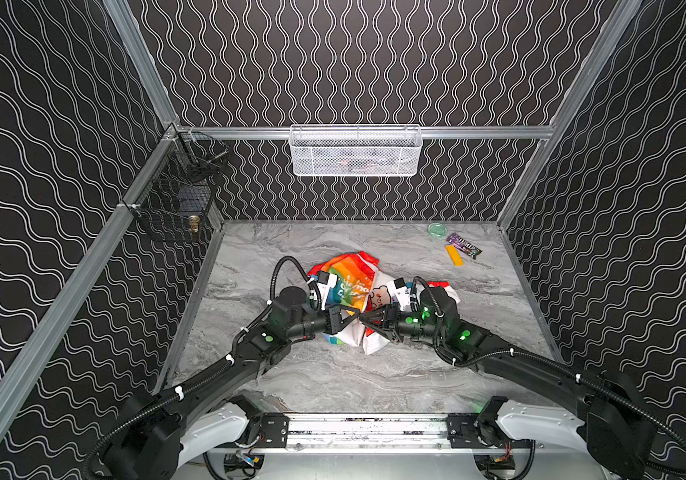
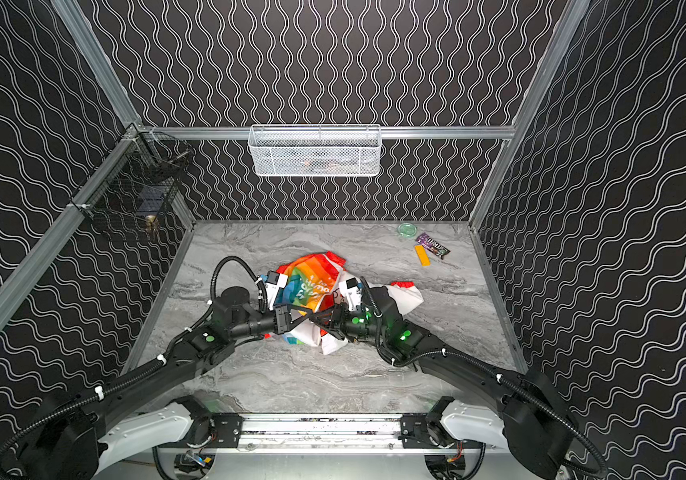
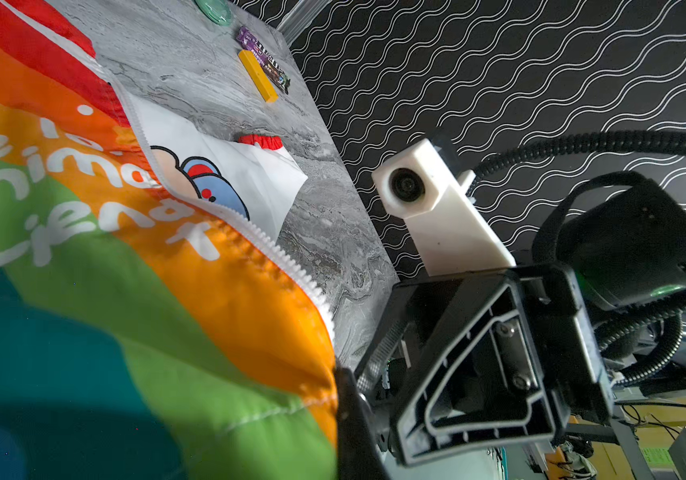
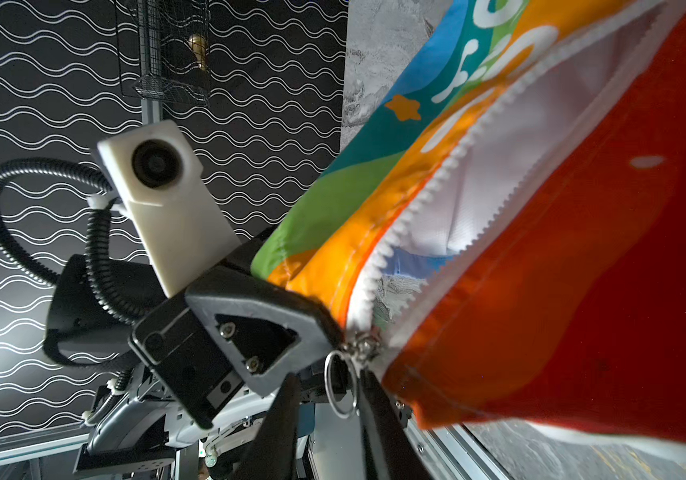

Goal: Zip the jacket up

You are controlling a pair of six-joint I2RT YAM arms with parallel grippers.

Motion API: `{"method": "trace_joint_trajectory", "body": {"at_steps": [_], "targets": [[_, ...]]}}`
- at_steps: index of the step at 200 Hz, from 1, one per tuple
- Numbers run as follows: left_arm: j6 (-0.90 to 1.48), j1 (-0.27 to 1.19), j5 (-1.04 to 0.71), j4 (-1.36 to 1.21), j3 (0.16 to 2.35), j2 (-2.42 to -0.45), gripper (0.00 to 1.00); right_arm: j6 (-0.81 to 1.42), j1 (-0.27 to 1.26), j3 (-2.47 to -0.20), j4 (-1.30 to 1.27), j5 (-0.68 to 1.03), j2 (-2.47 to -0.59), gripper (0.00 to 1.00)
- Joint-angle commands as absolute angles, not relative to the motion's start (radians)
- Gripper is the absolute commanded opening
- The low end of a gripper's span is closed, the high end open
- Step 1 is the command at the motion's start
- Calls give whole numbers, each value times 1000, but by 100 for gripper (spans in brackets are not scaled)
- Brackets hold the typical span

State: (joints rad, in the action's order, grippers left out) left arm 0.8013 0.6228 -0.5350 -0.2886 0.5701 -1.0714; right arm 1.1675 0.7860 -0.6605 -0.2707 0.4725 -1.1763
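The rainbow-striped jacket (image 1: 349, 286) (image 2: 308, 282) lies crumpled mid-table, its front held up between both grippers. My left gripper (image 1: 356, 318) (image 2: 307, 319) (image 3: 339, 399) is shut on the orange-and-green front edge (image 3: 250, 332) beside the white zipper teeth (image 3: 275, 253). My right gripper (image 1: 364, 322) (image 2: 316, 322) (image 4: 329, 378) faces it, tip to tip. Its jaws stand apart, and the metal pull ring (image 4: 343, 415) hangs between them from the slider (image 4: 364, 347) at the zipper's bottom. Above the slider the teeth (image 4: 428, 195) spread apart, showing white lining.
At the back right of the marble table (image 1: 333, 374) lie a green round lid (image 1: 437, 229), a purple wrapper (image 1: 464, 245) and a yellow block (image 1: 454, 255). A white mesh basket (image 1: 356, 149) hangs on the back wall, a black wire basket (image 1: 175, 208) on the left wall.
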Motion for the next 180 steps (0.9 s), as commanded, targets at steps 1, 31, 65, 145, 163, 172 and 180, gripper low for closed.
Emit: {"method": "trace_joint_trajectory", "body": {"at_steps": [1,31,65,145,163,172,180], "targets": [[782,621,-544,-300,584,-1066,0,1183,787,-658,-311,472,-1175,22],[780,622,-543,-293,583,-1062,0,1184,787,-656,-318,475,-1178,13],[775,622,-546,-287,586,-1061,0,1190,784,-647,-323,469,-1183,4],[759,622,-550,-248,588,-1051,0,1245,709,-592,-402,496,-1145,0],[761,621,-554,-250,589,-1054,0,1242,706,-603,-404,510,-1158,0],[761,621,-556,-250,591,-1054,0,1239,706,-609,-402,515,-1164,0],[762,620,-558,-250,589,-1055,0,1238,706,-612,-396,514,-1165,0]]}}
